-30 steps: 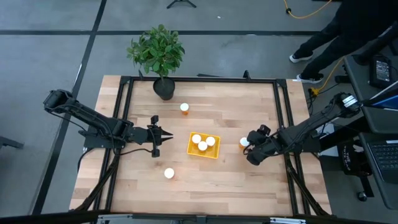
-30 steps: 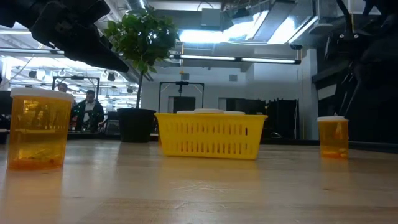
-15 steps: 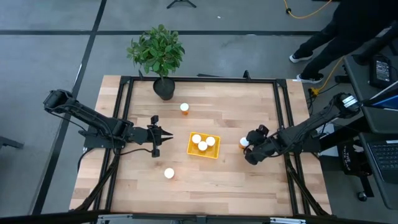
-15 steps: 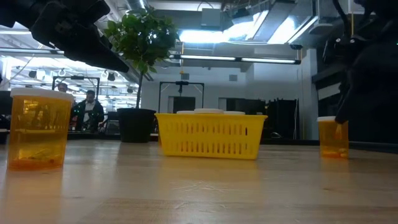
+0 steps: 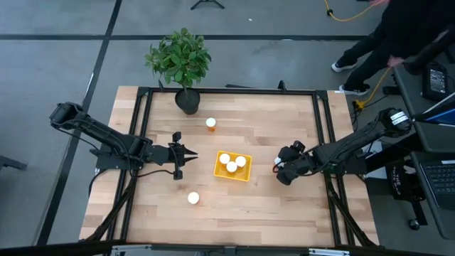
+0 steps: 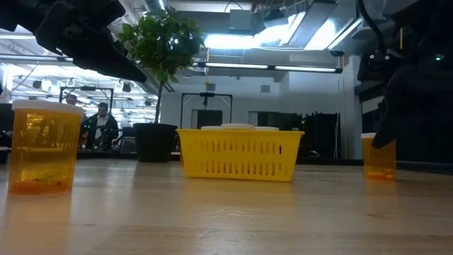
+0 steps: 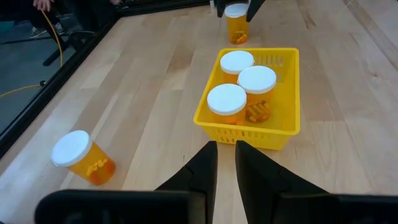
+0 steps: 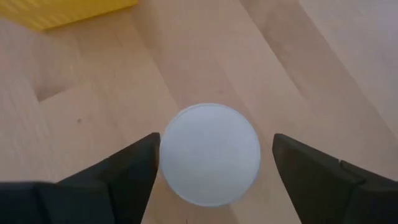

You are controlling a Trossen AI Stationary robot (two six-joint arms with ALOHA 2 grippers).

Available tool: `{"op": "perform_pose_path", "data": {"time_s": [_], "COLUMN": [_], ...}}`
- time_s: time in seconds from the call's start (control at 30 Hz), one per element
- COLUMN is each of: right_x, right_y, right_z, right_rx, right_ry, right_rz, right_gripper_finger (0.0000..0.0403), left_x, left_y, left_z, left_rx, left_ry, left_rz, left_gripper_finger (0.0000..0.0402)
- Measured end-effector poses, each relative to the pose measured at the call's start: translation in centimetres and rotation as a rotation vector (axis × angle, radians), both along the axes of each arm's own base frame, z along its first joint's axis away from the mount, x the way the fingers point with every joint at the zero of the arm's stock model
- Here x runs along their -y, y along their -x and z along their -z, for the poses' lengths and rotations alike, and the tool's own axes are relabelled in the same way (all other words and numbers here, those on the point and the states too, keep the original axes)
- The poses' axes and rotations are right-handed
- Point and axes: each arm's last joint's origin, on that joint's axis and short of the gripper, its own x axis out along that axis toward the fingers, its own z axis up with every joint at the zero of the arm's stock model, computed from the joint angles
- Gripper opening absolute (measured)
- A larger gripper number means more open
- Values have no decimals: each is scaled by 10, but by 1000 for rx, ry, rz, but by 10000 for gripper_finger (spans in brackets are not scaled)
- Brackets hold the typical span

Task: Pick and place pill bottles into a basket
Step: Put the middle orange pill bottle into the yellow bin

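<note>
High view: right claw [image 5: 279,168] at the basket's [image 5: 220,173] 3 o'clock, over a bottle [image 5: 278,161].
Low view: that bottle [image 6: 379,157] stands upright on the desk [image 6: 226,212].
Left wrist view: left claw [image 7: 225,163] fingers together, empty.
Right wrist view: right claw [image 8: 211,163] spread wide, white cap [image 8: 210,154] between its fingers, untouched.

You have three bottles [image 5: 232,163] in the basket [image 5: 221,171] at mid-table. One bottle [image 5: 211,124] stands behind it, near the plant pot [image 5: 188,101]; another [image 5: 193,198] lies ahead to its left. The last bottle [image 8: 210,154] sits right of the basket, between the right gripper's [image 8: 214,163] fingers.
</note>
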Motion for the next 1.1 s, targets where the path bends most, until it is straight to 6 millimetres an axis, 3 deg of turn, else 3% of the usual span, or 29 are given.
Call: {"op": "perform_pose_path", "data": {"time_s": [0.43, 0.8, 1.1], "right_x": [0, 0, 0], "right_y": [0, 0, 0], "right_z": [0, 0, 0], "right_rx": [0, -2, -1], "right_ry": [-1, -8, -8], "right_rz": [2, 0, 0], "right_gripper_finger": [308, 246, 226], "left_x": [0, 0, 0], "left_y": [0, 0, 0], "left_z": [0, 0, 0], "left_rx": [0, 0, 0], "left_ry": [0, 0, 0], "left_rz": [0, 0, 0], "left_gripper_finger": [53, 55, 55]}}
